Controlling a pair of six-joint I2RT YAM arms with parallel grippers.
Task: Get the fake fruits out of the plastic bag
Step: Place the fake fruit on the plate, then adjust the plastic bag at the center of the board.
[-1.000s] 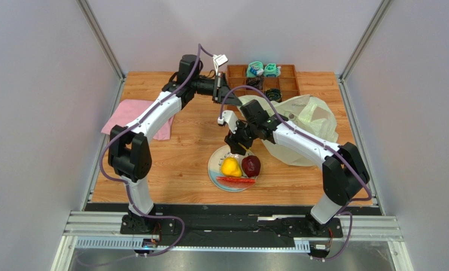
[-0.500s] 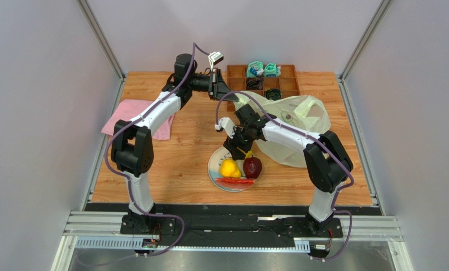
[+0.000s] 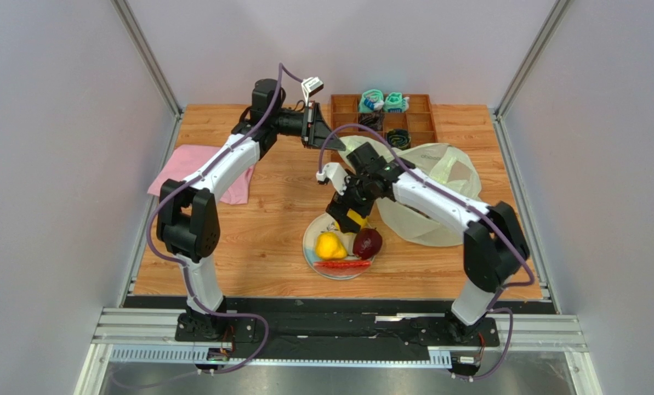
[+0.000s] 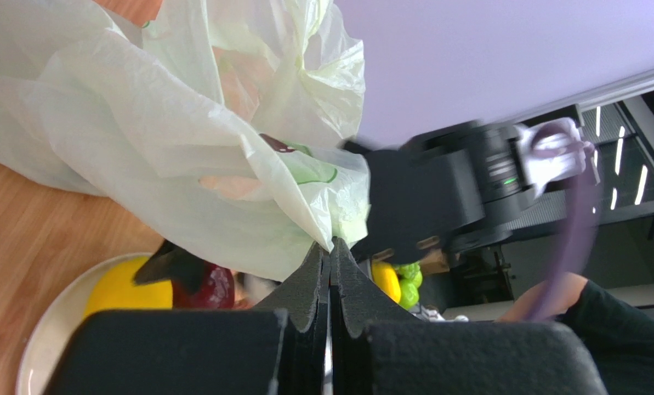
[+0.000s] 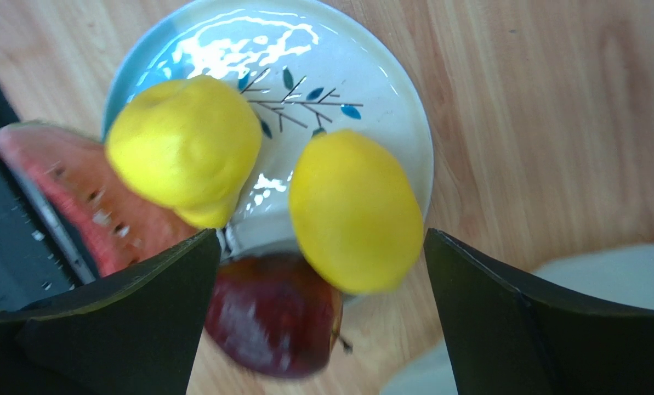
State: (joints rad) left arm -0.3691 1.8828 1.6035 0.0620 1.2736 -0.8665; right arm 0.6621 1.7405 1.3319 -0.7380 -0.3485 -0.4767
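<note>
Your left gripper (image 4: pixel 330 247) is clamped fully shut on a pinch of the thin translucent pale yellow-green plastic bag (image 4: pixel 182 156), with that edge lifted off the wooden table (image 3: pixel 264 222). My read: it's holding the mouth open for the other arm.

Right gripper (image 5: pixel 322 239) hangs over the white-and-blue leaf-pattern plate (image 5: pixel 223 37), jaws spread wide, gripping nothing. The yellow plastic lemon (image 5: pixel 355 210) sits between its fingers, clear of both, at the plate's edge. Can't tell if it's landed.

Already on the plate: yellow toy pear (image 5: pixel 186 148), red watermelon slice (image 5: pixel 50 173), dark red round fruit (image 5: pixel 272 317). The plate looks like the drop spot, just beside the bag. Can't tell what's left inside the bag.
</note>
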